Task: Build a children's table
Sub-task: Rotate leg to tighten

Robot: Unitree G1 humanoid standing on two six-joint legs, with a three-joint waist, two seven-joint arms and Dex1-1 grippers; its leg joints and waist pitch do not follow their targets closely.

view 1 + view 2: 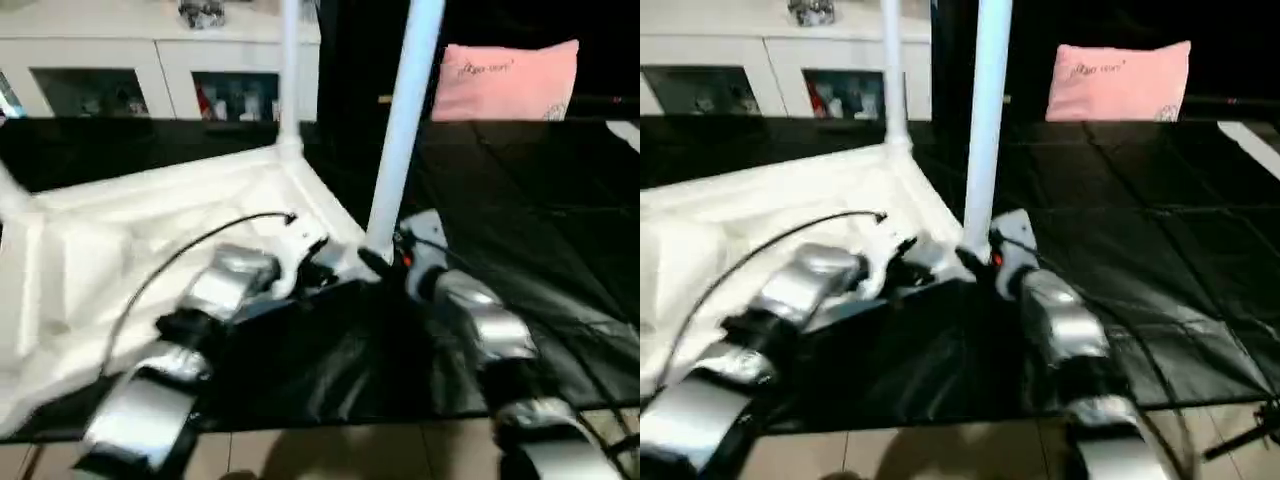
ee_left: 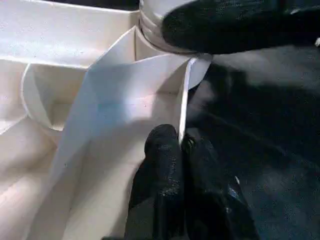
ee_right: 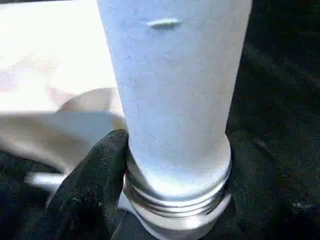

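The right pincer (image 3: 175, 200) clamps the base of an upright white leg (image 1: 400, 130) seated in the near corner socket. Just beside it, the left pincer (image 2: 182, 150), fingers together, pinches the tabletop (image 1: 120, 250) rim; a second leg (image 1: 289, 70) stands beyond.

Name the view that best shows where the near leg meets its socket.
The right wrist view: the leg stands close up, its ringed base visible at the socket, a right claw finger against it. Both eye views show the leg's lower part from afar. The left wrist view catches the socket's edge behind a dark finger.
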